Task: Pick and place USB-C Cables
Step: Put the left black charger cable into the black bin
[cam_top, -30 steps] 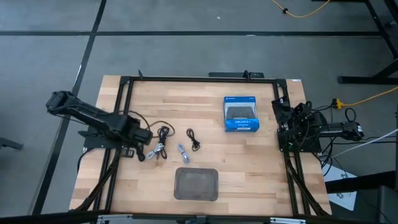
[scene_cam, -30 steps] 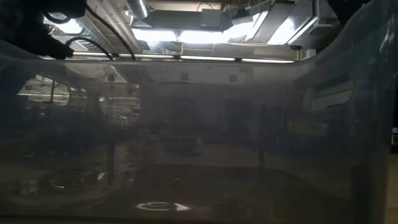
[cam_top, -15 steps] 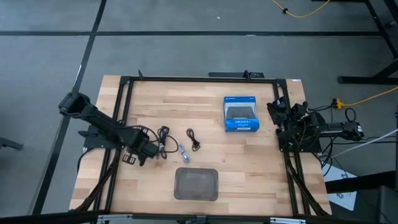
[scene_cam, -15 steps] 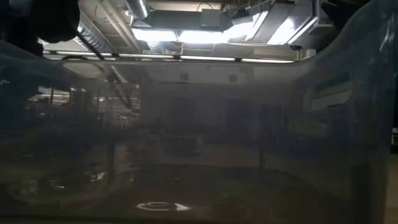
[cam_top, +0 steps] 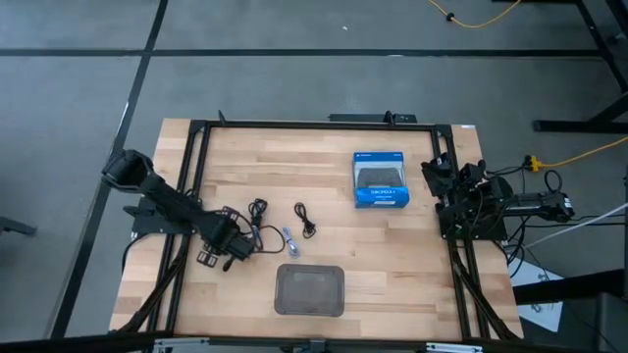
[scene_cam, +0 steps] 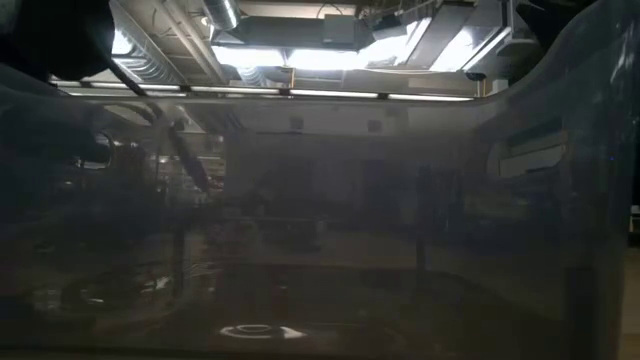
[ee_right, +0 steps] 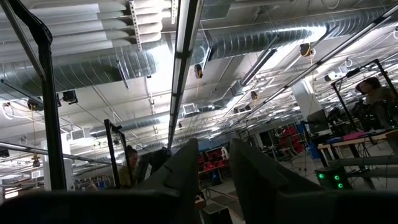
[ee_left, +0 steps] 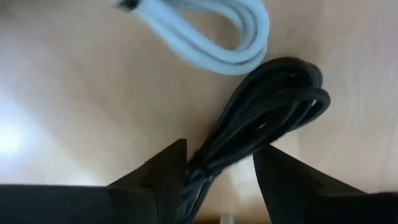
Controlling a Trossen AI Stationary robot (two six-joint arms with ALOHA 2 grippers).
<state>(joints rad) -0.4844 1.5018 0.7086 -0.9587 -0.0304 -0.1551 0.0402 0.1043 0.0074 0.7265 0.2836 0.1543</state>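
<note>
On the left side of the wooden table [cam_top: 392, 255], the left arm reaches in from the table's left edge and its left gripper [cam_top: 238, 247] sits low over the wood, just left of the cable cluster. In the left wrist view the fingers [ee_left: 166, 171] stand a little apart with a black cable bundle [ee_left: 261, 124] running down between them; whether they are actually pinching it cannot be told. Just beyond that bundle lies a white cable loop [ee_left: 214, 40], close to it on the bare wood. Seen from above, a black coiled cable [cam_top: 259, 212] lies just right of the gripper, a silvery-grey cable [cam_top: 288, 241] right of that, and another small black cable [cam_top: 305, 220] a bit farther right. A grey tray [cam_top: 310, 290] sits near the front edge, right of the gripper. The blue box [cam_top: 381, 179] stands toward the far right. The right gripper [cam_top: 439, 181] waits at the right edge, fingers slightly apart, holding nothing.
</note>
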